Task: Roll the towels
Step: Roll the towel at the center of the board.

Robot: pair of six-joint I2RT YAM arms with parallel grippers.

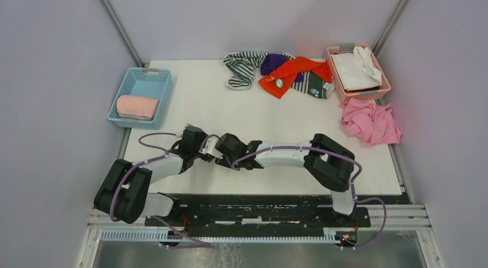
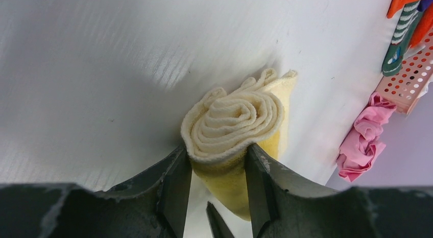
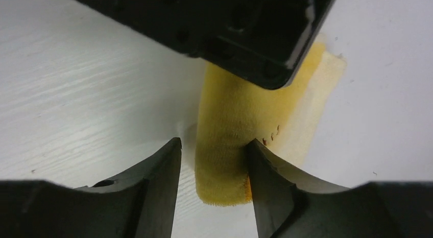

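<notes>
In the left wrist view a pale yellow towel (image 2: 235, 118), rolled into a tight spiral, lies on the white table. My left gripper (image 2: 217, 151) is partly open around it, a finger on each side of the roll. The right wrist view shows my right gripper (image 3: 214, 143) open around the other end of the same yellow towel (image 3: 224, 120): its right finger touches the cloth and its left finger stands apart. From above, the left gripper (image 1: 212, 147) and right gripper (image 1: 231, 152) meet at the table's near middle and hide the roll. The left gripper's black body (image 3: 230, 33) covers the roll's far part.
A blue basket (image 1: 128, 78) at the left holds a rolled pink towel (image 1: 137, 106). At the back lie striped (image 1: 239, 67), purple (image 1: 273, 62), orange-red (image 1: 288, 72) and dark green (image 1: 319, 84) towels. A pink basket (image 1: 362, 95) holds white cloth. A crumpled pink towel (image 1: 368, 121) lies near the right edge.
</notes>
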